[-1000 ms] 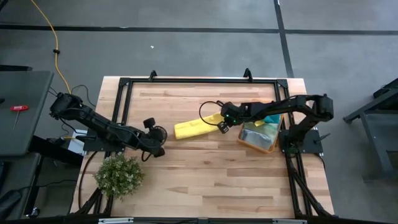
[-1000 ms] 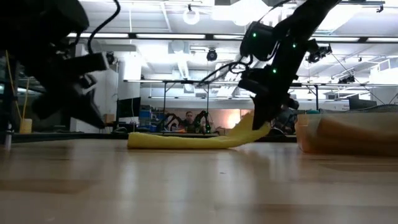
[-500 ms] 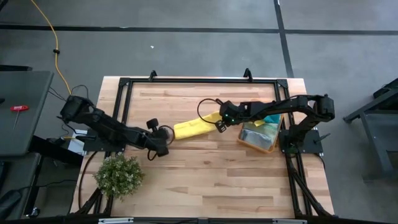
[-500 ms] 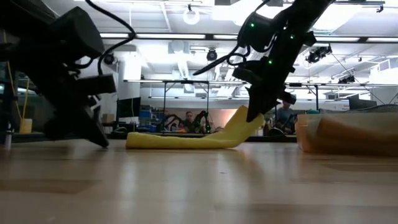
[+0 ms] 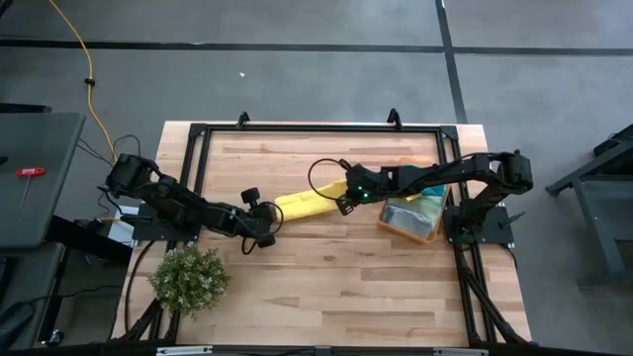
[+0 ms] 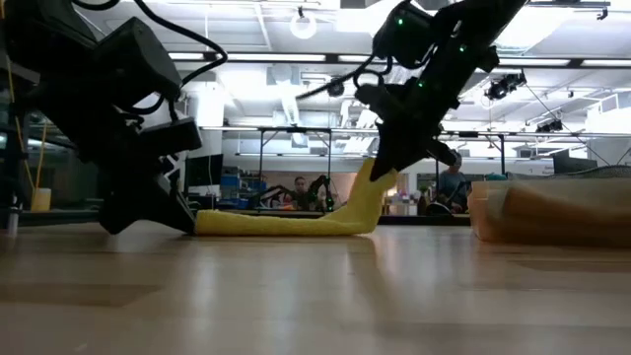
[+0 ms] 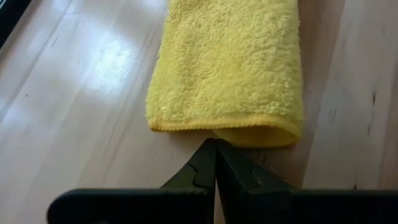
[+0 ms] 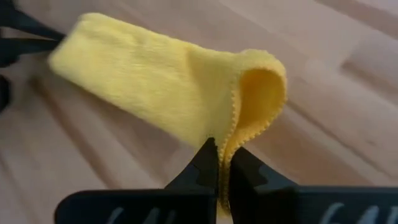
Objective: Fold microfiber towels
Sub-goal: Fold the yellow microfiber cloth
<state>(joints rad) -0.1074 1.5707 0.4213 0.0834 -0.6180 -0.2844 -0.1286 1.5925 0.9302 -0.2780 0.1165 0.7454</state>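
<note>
Yellow towel (image 5: pixel 309 203) folded long at table (image 5: pixel 326 287) centre, right gripper (image 5: pixel 343 201) clenched on its raised three-o'clock end, left gripper (image 5: pixel 265 225) closed, tips at its nine-o'clock end

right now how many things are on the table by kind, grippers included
yellow towel: 1
orange bin with teal and light cloths inside, number unclear: 1
green plant: 1
grippers: 2, the left gripper shut at the towel's end, the right gripper shut on the towel's other end
total: 5
</note>
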